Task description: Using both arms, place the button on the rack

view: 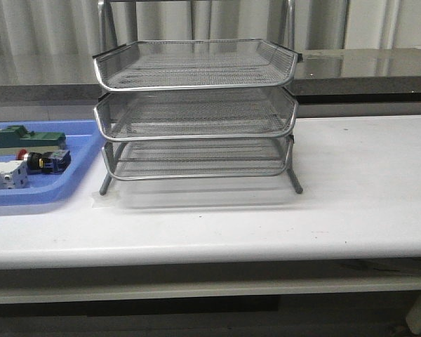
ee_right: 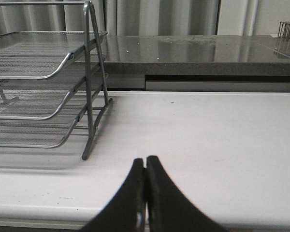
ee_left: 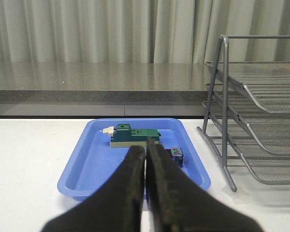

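Rack (view: 196, 105): shiny silver wire mesh, metal frame. Tray (view: 70, 184): smooth blue plastic. Surface (view: 365, 189): white, smooth, matt. Rear counter (view: 379, 67): glossy grey stone-like.

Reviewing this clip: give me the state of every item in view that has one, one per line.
button: lying on its side in the blue tray, not gripped
rack: upright on the table, all three tiers empty
blue tray: flat on the table left of the rack, holding parts
green block: resting in the blue tray
white block: resting in the blue tray
left gripper: shut, empty
right gripper: shut, empty
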